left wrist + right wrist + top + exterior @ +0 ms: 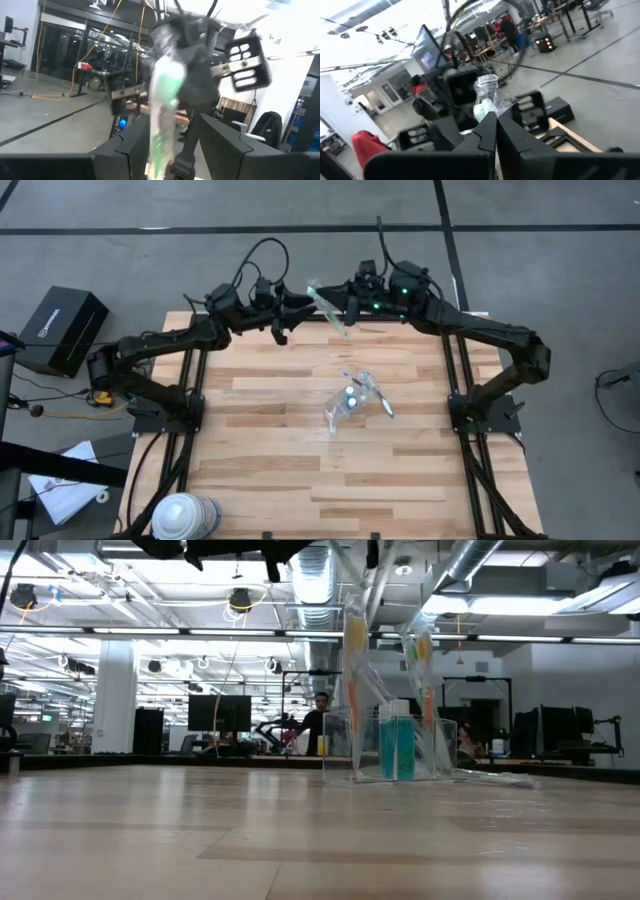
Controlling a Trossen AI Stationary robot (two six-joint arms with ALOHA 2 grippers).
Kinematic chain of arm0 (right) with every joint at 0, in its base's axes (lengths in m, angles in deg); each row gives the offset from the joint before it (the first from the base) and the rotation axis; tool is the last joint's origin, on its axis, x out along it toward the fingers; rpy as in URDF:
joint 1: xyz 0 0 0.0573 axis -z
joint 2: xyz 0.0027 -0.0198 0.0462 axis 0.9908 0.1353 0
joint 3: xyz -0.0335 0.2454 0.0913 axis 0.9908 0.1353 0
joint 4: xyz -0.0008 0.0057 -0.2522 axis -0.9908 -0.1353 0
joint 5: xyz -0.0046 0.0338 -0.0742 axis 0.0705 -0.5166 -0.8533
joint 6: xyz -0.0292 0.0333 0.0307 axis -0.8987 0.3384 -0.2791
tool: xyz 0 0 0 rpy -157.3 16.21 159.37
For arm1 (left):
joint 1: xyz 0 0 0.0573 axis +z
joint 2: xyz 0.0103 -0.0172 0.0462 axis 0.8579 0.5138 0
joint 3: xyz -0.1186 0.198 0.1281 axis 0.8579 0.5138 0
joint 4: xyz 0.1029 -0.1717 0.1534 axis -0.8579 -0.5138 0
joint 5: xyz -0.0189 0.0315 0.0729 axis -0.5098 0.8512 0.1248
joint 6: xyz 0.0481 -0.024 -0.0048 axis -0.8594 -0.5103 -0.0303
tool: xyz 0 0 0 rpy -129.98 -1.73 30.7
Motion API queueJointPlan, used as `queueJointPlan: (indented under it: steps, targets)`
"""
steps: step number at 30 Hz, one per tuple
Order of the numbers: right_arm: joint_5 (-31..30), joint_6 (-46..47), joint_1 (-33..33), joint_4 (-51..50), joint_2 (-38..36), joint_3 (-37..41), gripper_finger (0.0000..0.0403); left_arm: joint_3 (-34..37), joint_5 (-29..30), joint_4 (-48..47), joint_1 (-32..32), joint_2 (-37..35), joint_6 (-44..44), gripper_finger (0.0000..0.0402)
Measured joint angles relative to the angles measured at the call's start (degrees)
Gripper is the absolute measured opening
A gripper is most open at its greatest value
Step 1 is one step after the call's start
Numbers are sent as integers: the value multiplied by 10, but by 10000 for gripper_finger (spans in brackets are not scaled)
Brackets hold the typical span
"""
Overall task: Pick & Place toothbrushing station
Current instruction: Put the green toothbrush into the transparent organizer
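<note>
A green toothbrush in a clear wrapper (328, 308) hangs high over the table's far edge between my two raised grippers. My right gripper (343, 308) is shut on it. My left gripper (298, 307) faces it from the left, open, its fingers (220, 145) on either side of the wrapper (162, 100); I cannot tell whether they touch it. At the table's middle a see-through cup (345, 408) stands on its base, holding a blue tube (397, 745) and other toothbrushes (352, 670). My right gripper pinches the wrapped toothbrush between its two shut fingers, at their free ends (483, 110), near its upper end. The fingers come level from the table's right and lie across it. The toothbrush is lifted clear of the table, slanting.
A big white-and-blue roll (185, 515) stands at the table's near left corner. A black box (60, 330) and papers (60, 485) lie on the floor to the left. A person (320, 720) shows in the room beyond. Bare wood (280, 450) surrounds the cup.
</note>
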State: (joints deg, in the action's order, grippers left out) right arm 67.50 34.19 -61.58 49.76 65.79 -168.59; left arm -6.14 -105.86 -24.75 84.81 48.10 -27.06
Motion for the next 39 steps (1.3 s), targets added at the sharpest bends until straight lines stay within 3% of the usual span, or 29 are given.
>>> queueJointPlan:
  steps: [39]
  targets:
    - [53, 4, -19, 2, 15, -28, 0, 0, -3, 25, 6, 5, -3, 146]
